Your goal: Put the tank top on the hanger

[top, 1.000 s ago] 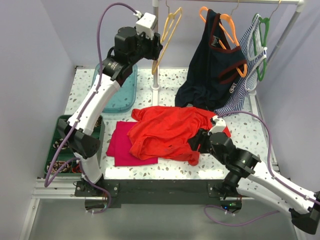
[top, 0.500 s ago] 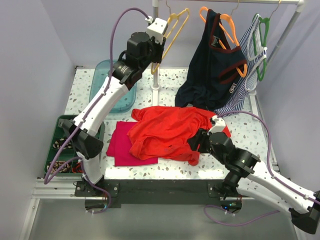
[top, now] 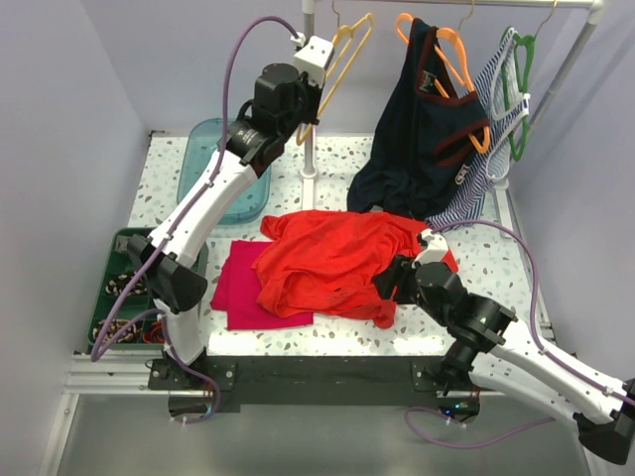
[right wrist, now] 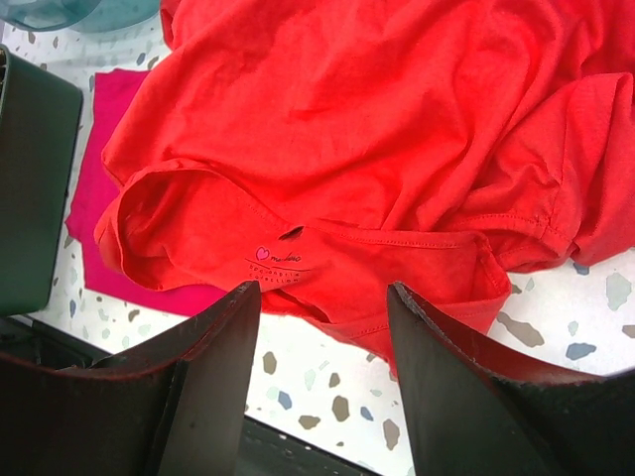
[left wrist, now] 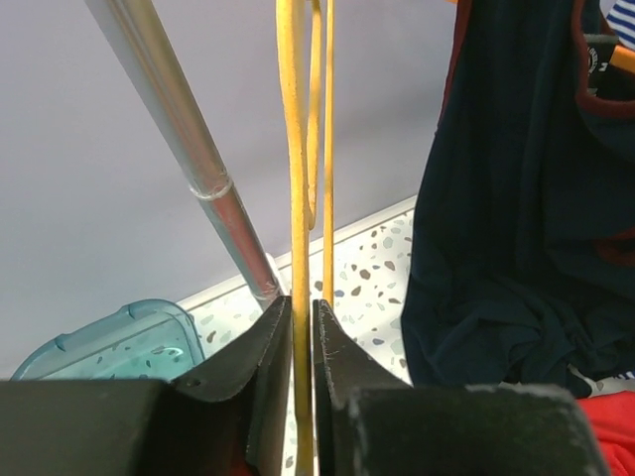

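The red-orange tank top (top: 337,258) lies crumpled on the table, partly over a magenta cloth; it fills the right wrist view (right wrist: 357,139). The pale yellow hanger (top: 342,55) hangs by its hook from the rail at the back. My left gripper (top: 316,91) is raised to it and shut on its lower bar; in the left wrist view the yellow bar (left wrist: 295,198) runs between the closed fingers (left wrist: 266,367). My right gripper (top: 392,280) is open and empty, low over the near right edge of the tank top (right wrist: 322,297).
A navy top with red trim (top: 427,139) on a bright orange hanger and a striped garment on a green hanger (top: 518,74) hang to the right. The rack's metal post (top: 310,139) stands behind. A teal lid (top: 226,178) and a dark green bin (top: 124,288) sit left.
My left gripper has shut on the yellow hanger's lower bar. The right arm and the tank top have not moved.
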Available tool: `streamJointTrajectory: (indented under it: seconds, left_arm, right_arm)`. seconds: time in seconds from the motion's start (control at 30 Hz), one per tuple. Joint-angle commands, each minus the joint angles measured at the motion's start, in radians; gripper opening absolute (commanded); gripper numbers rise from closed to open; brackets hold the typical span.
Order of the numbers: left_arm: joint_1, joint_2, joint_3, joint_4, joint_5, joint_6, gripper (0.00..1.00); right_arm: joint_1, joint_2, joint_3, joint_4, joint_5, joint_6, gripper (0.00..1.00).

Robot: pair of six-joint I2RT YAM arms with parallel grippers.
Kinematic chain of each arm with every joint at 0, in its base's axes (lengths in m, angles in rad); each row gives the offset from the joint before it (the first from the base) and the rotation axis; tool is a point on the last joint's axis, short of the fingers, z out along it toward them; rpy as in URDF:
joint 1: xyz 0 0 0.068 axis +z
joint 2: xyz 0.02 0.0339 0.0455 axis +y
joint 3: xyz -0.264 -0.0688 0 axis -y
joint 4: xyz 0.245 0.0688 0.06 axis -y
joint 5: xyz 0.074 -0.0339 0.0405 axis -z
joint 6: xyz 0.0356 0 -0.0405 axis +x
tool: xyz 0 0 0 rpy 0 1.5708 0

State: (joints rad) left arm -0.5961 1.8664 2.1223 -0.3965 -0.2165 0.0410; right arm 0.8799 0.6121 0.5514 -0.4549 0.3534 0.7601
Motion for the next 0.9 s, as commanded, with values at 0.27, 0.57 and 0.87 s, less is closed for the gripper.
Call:
streamJointTrajectory:
  seconds: [0.27, 0.57, 0.87]
  left_arm:
    - [0.001, 0.023, 0.045, 0.053, 0.002, -0.009, 0.11]
    - [0.001, -0.059, -0.004, 0.176, 0.017, -0.033, 0.00]
    - [0.001, -0.093, -0.004, 0.165, 0.039, -0.033, 0.00]
  right_arm:
    - [0.004, -0.014, 0.022, -0.004, 0.021, -0.001, 0.58]
    - [0.004, -0.008, 0.030, -0.005, 0.025, -0.007, 0.58]
    - [0.004, -0.006, 0.035, -0.007, 0.032, -0.011, 0.58]
